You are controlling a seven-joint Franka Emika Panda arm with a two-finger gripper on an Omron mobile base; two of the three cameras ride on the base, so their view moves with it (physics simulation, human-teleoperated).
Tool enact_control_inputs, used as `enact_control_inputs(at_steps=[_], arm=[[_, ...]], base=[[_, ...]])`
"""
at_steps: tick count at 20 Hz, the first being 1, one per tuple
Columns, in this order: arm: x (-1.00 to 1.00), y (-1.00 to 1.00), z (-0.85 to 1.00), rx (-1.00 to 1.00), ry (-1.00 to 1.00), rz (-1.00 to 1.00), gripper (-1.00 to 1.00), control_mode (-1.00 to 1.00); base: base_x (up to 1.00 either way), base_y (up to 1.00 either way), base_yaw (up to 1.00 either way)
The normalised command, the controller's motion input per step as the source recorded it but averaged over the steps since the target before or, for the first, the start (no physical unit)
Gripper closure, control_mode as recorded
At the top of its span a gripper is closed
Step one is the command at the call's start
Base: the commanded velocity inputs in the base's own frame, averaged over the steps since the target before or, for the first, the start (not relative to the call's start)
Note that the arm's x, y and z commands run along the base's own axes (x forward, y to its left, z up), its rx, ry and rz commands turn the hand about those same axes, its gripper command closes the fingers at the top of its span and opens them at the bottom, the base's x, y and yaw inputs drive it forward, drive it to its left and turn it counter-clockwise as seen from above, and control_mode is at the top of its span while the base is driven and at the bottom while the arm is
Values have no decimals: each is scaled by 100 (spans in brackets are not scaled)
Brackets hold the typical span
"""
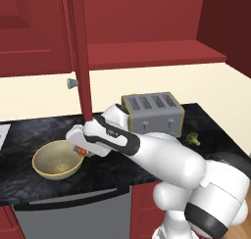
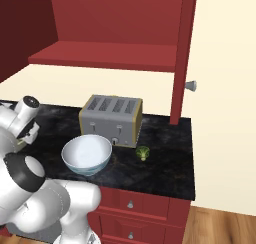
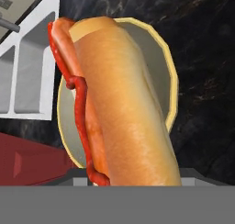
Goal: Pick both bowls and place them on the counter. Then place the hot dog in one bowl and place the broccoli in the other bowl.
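gripper (image 1: 84, 150) clamped on the hot dog (image 3: 117, 103), hanging at the right rim of the olive-tan bowl (image 1: 55, 159) on the counter (image 1: 29, 130); in the hand view bun's long axis runs along the fingers, bowl opening directly behind it; drop looks lined up.

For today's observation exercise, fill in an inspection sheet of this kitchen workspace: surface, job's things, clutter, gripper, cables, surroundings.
Surface: black marble counter.
Job's things: olive-tan bowl and white bowl stand on the counter, both without food inside; broccoli lies on the counter beside the toaster; hot dog is above the olive-tan bowl.
Clutter: grey toaster.
Gripper: gripper shut on the hot dog, beside the olive-tan bowl's rim.
Cables: nothing seen.
Surroundings: red shelf, open cabinet door.
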Motion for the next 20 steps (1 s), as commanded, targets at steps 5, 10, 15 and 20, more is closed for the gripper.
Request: enact_control_inputs(at_steps=[5, 10, 15, 20], arm=[[0, 15, -17, -3, 0, 0, 100, -100], [0, 20, -14, -2, 0, 0, 100, -100], [1, 18, -8, -2, 0, 0, 100, -100], [3, 13, 0, 0, -1, 0, 100, -100]], base=[[0, 0, 0], [0, 0, 0], [0, 0, 0], [0, 0, 0]])
